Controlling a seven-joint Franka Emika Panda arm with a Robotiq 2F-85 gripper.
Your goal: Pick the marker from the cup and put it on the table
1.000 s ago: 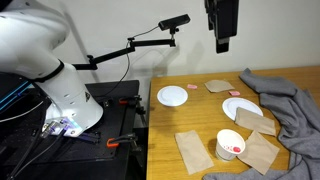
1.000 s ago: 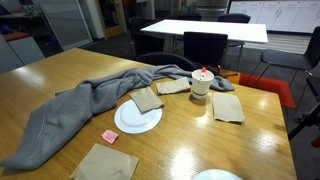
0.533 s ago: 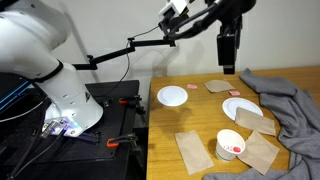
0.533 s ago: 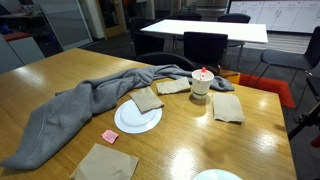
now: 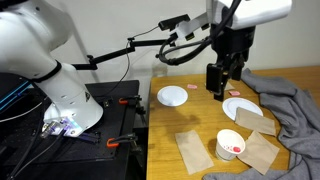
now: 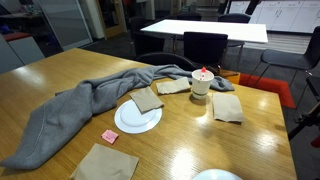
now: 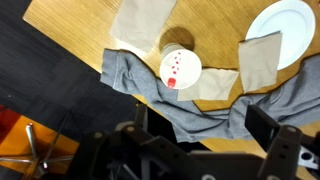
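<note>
The small white cup stands near the table's front edge among brown napkins; it also shows in the other exterior view and in the wrist view. The marker is inside it, its pink-red part showing at the rim. My gripper hangs in the air over the wooden table, well above and beyond the cup, near a white plate. In the wrist view the gripper is open and empty, jaws wide apart.
Two white plates lie on the table, one with a brown napkin on it. A grey cloth is heaped beside the cup. Brown napkins flank the cup. A small pink piece lies near a plate.
The arm has swung down into view and the gripper has dropped from the top of the exterior view toward the table. Cup and marker have not moved.
</note>
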